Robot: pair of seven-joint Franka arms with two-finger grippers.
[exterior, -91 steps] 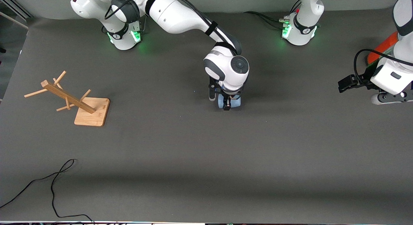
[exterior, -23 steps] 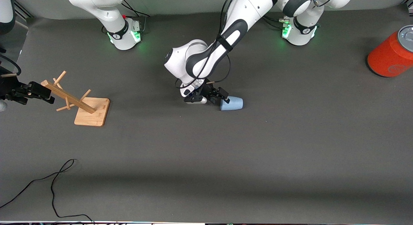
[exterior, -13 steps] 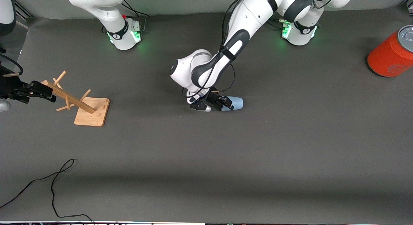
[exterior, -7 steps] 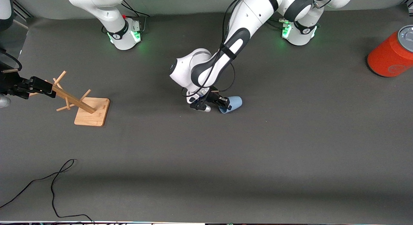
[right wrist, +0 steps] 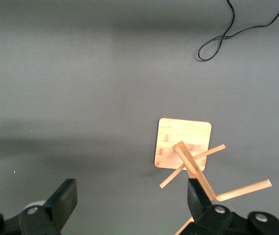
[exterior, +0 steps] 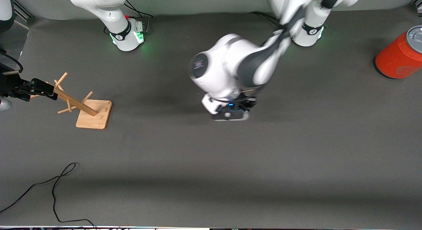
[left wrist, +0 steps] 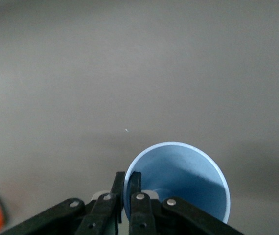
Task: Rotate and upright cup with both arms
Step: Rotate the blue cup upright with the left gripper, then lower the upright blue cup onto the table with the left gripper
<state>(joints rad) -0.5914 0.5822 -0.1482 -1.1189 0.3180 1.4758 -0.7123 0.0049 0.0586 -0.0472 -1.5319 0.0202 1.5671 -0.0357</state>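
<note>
Dark grey matte surface (exterior: 296, 151) w/ soft shadow band; pale wall strip (exterior: 197, 2) at 12 o'clock.

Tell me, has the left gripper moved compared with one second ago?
Yes. The left gripper, shut on the cup rim, has swung toward the orange can, away from the wooden rack.

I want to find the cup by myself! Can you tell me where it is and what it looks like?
Look at the middle of the dark table, under the big white arm reaching from the left arm's end. The left gripper pinches the cup by its rim with shut fingers. It is small, pale blue and open-mouthed, unlike the large orange-red can at the table's edge.
</note>
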